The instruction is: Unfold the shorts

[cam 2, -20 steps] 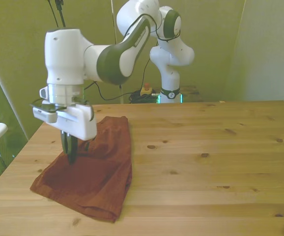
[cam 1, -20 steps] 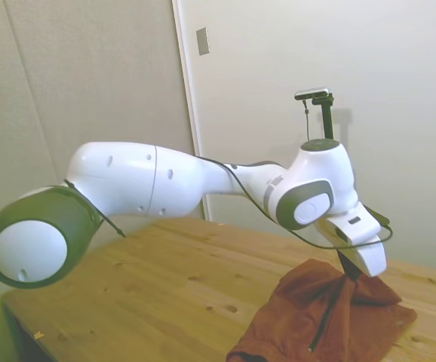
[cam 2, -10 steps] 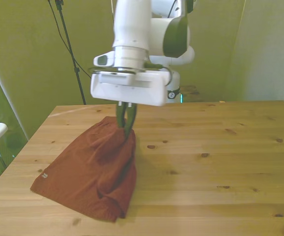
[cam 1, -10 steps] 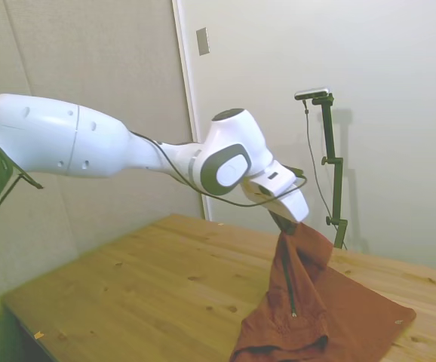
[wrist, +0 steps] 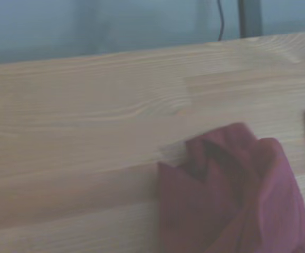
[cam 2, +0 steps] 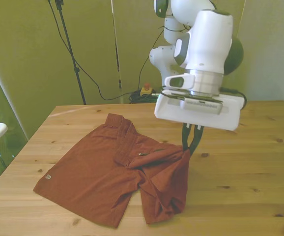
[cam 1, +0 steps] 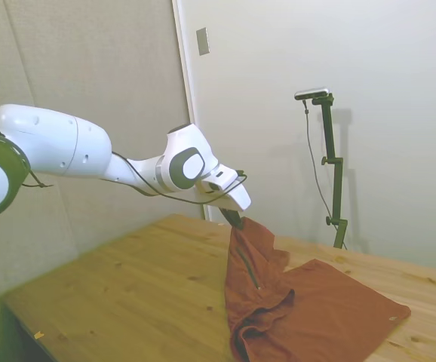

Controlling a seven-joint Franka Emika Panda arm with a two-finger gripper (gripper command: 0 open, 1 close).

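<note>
Wooden table [cam 2: 260,162] carries the shorts [cam 2: 98,172], mostly spread flat beside and below the pincer [cam 2: 191,146]. One leg hangs raised and bunched, clenched between the closed fingers. Judged largely unfolded; that held leg is not yet laid flat.

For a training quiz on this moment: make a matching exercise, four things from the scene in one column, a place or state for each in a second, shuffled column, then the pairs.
Things:
1. gripper
2. shorts
3. small pale tag
4. table

Places or states:
A. bare wood on the front view's right
B. on the corner of the cloth lying flat at the front view's left
C. shut on a raised fold of cloth
D. partly spread flat, one part lifted off the wood

Pairs: 1-C, 2-D, 3-B, 4-A
</note>
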